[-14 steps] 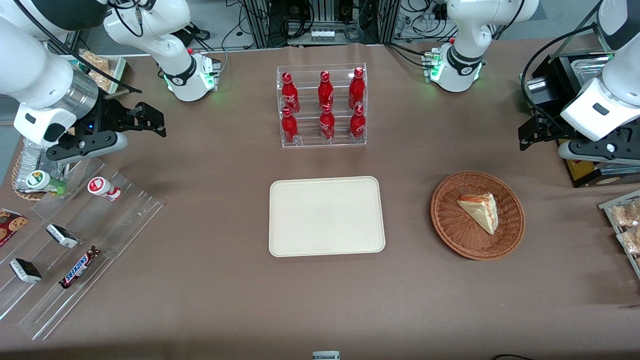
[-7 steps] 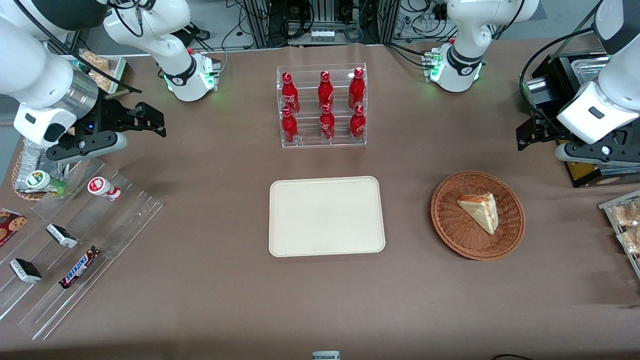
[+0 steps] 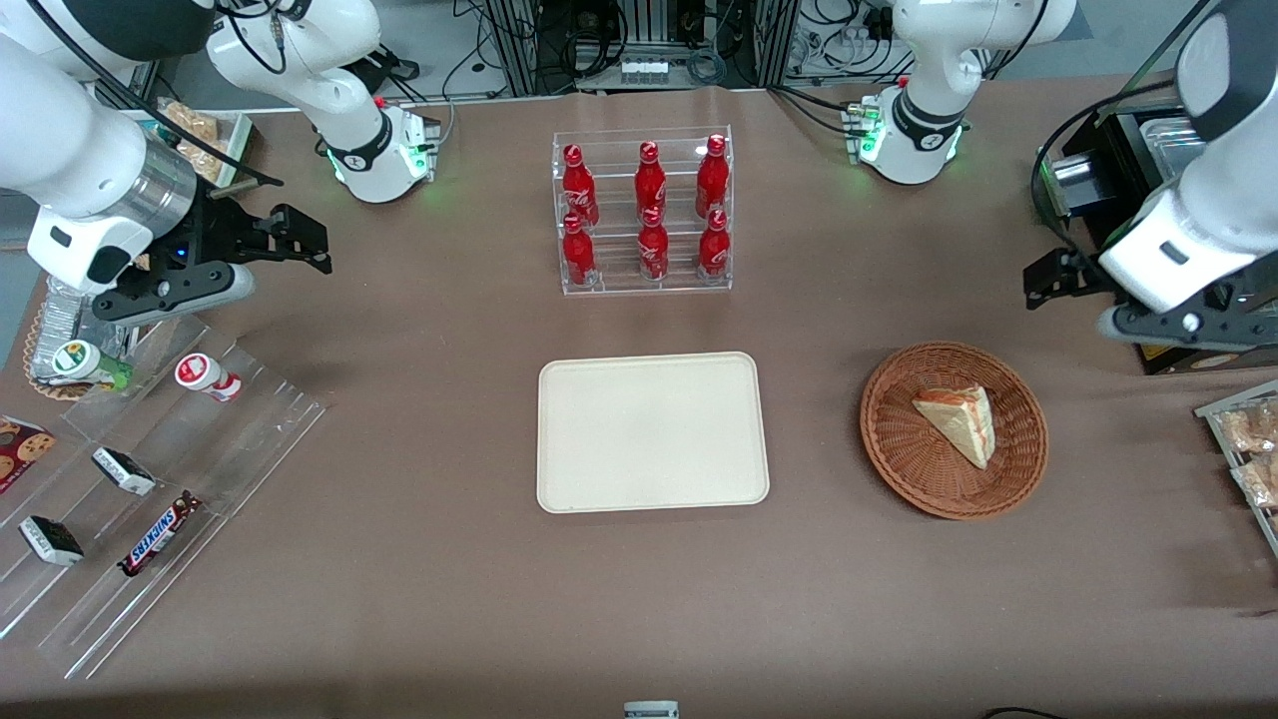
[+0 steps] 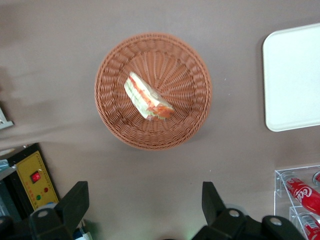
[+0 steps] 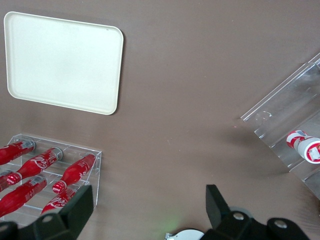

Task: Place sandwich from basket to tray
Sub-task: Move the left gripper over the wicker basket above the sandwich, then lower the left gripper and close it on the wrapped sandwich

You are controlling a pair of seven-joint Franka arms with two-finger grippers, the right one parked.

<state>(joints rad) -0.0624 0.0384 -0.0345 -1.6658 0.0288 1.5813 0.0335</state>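
Observation:
The sandwich, a pale bread wedge with red and green filling, lies in the round reddish-brown wicker basket. Both also show in the left wrist view: the sandwich in the basket. The cream tray lies flat beside the basket, toward the parked arm's end, with nothing on it; its corner shows in the left wrist view. My left gripper hangs above the table, farther from the front camera than the basket, apart from it. Its jaws stand wide open and empty.
A clear rack of red cola bottles stands farther from the front camera than the tray. A black box with a yellow panel sits under my left arm. Packaged pastries lie at the working arm's end. Clear snack racks lie at the parked arm's end.
My left gripper has shifted slightly toward the basket and toward the front camera. The sandwich, basket and tray have not moved.

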